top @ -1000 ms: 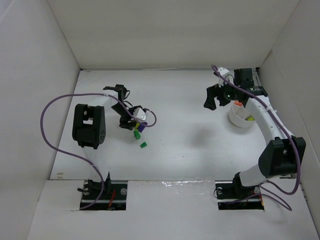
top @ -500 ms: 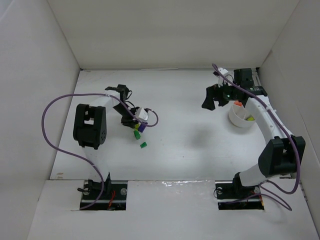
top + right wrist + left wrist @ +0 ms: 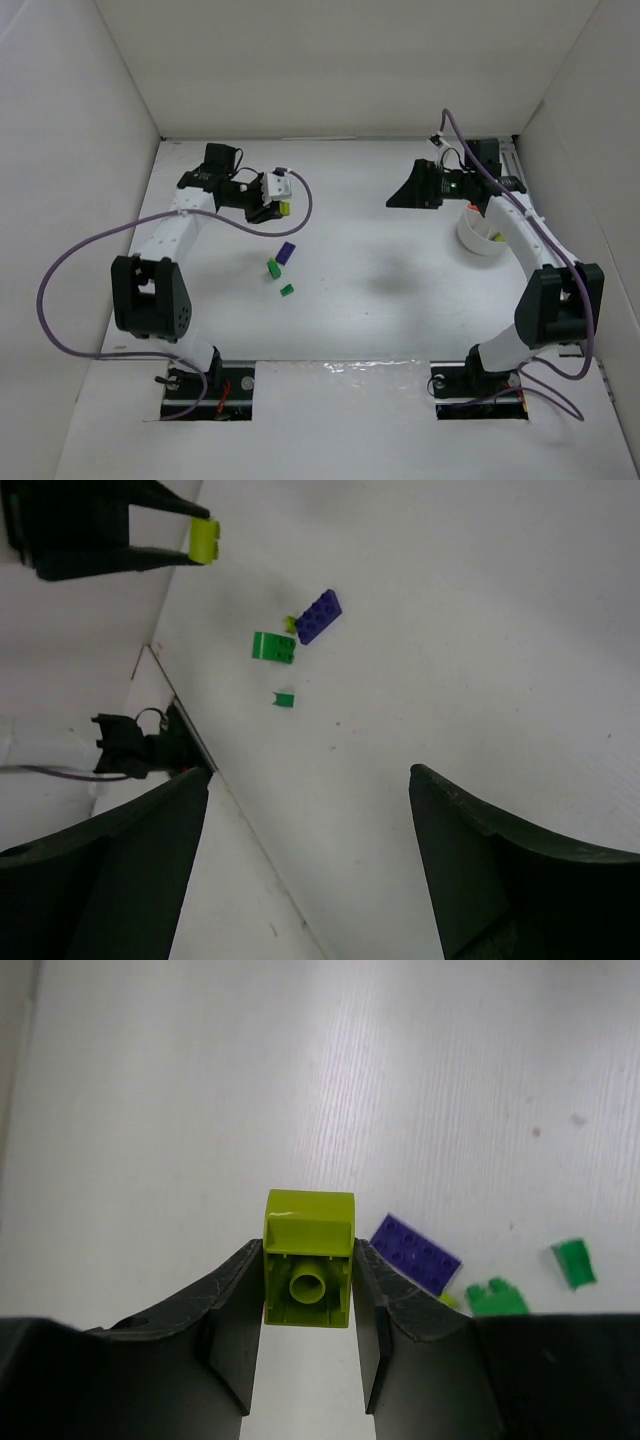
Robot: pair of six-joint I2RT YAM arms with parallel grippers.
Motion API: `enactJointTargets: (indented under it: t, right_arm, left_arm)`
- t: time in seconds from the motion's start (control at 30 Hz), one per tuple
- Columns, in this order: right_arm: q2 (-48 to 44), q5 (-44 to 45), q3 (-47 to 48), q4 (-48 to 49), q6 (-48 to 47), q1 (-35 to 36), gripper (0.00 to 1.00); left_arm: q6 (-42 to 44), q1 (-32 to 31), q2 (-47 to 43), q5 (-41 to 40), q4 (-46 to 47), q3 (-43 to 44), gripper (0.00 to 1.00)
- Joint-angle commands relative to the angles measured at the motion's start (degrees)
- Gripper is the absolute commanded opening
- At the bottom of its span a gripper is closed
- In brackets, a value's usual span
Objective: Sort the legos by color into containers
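With your left gripper pinching the lime brick, lift it toward the middle to hand over to the right gripper.

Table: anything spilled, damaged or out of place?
Nothing stands out. The left gripper holds a lime brick squarely. A purple brick and two green bricks lie loose on the table, simply unsorted. The white bowl stands upright.

I see my left arm reaching from the left toward the middle with its gripper pinched on a lime green lego, while my right arm bends at far right, its gripper pointing leftward, jaws spread wide.
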Motion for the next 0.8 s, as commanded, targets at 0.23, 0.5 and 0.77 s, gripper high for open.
enactJointTargets:
  t: [0.23,0.5,0.77]
  right_arm:
    - [4.3,-2.5,4.0,13.7,16.7,4.9,0.85]
    - [6.6,-0.3,6.6,15.5,16.7,11.3,0.84]
    - [9.1,2.7,9.9,16.0,18.5,14.1,0.83]
  left_arm:
    - [-32.3,-8.4,-9.6,5.6,22.8,-5.9,0.2]
    - [-42.9,-11.7,-9.6,5.1,30.3,-6.4,0.2]
    - [-45.4,-14.9,-10.3,4.1,32.8,-8.4,0.2]
